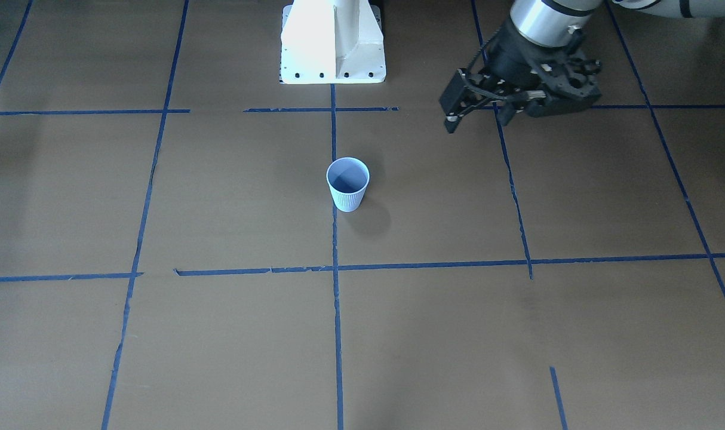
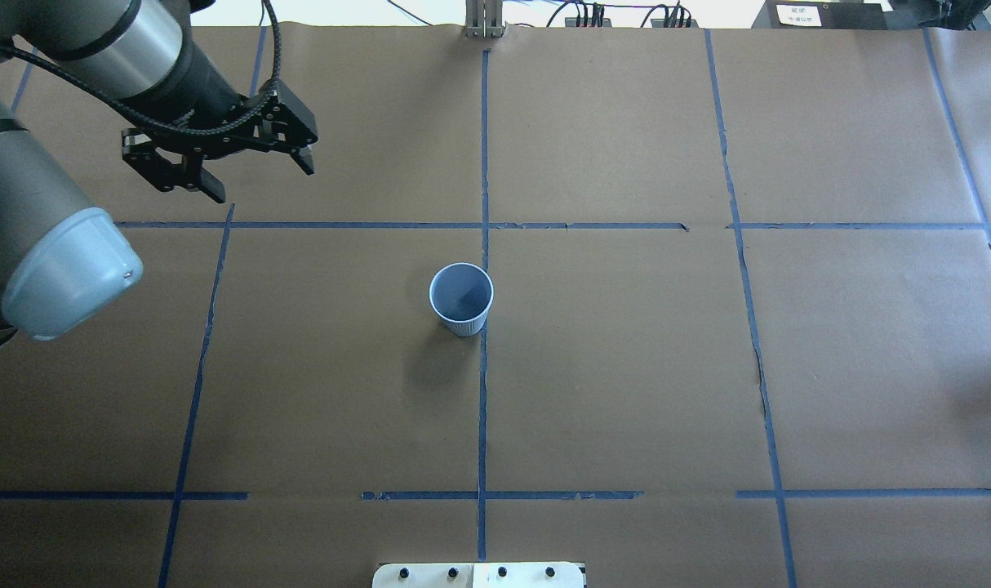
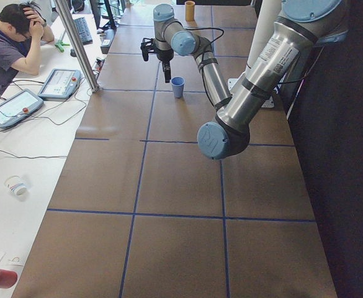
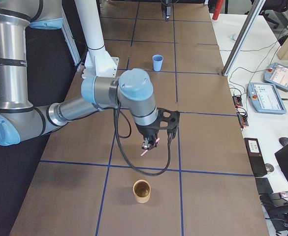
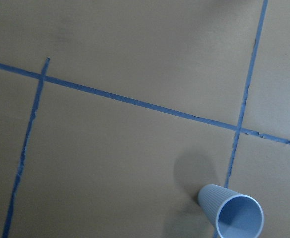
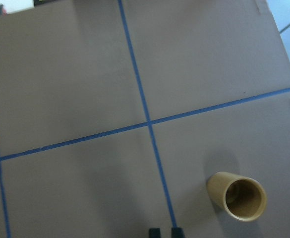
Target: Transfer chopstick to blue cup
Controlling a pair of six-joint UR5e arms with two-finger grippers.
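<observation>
The pale blue ribbed cup (image 1: pixel 347 184) stands upright and empty at the table's middle, on a tape line (image 2: pixel 461 298). My left gripper (image 2: pixel 263 181) hangs open and empty above the table, well to the cup's far left; its wrist view shows the cup (image 5: pixel 231 215) at the lower right. My right gripper (image 4: pixel 148 146) is far off at the table's right end. It is shut on the pinkish chopstick (image 4: pixel 146 151), whose short visible end sticks out below the fingers. In the right wrist view only the fingertips (image 6: pixel 154 232) show, close together; the chopstick is hidden there.
A tan cup (image 4: pixel 142 191) stands upright just below the right gripper, also in the wrist view (image 6: pixel 236 197). The white robot base (image 1: pixel 332 42) sits behind the blue cup. A person (image 3: pixel 13 37) sits at a side desk with pendants.
</observation>
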